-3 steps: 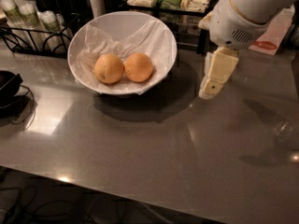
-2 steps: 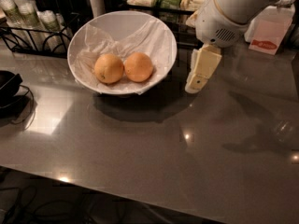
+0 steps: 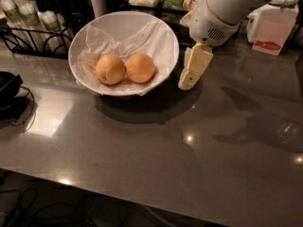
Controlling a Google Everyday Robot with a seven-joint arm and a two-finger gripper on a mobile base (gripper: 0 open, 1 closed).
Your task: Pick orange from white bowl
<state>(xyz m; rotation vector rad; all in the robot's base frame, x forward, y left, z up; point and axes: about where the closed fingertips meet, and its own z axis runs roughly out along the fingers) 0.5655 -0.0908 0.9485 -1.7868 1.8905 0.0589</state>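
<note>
- My gripper hangs just to the right of the white bowl, close to its rim, with its tip well above the table.
- I cannot tell if my gripper is spread or pressed together; from this side it shows as 1 cream-coloured block, and it holds nothing.
- My white round arm housing is above the gripper, at the far right side.
- The orange lies inside the white bowl, on the crumpled white paper, right of the centre.
- 1 paler fruit with a small dark speck lies just left of the orange, and the 2 seem to touch.
- The white bowl stands on the grey table, in the far left part of it.
- Behind the bowl, far left, there is a black wire rack with pale cups.
- At the left edge lies a black object with a cable.
- At the far right stands a white box with a red and white card.
</note>
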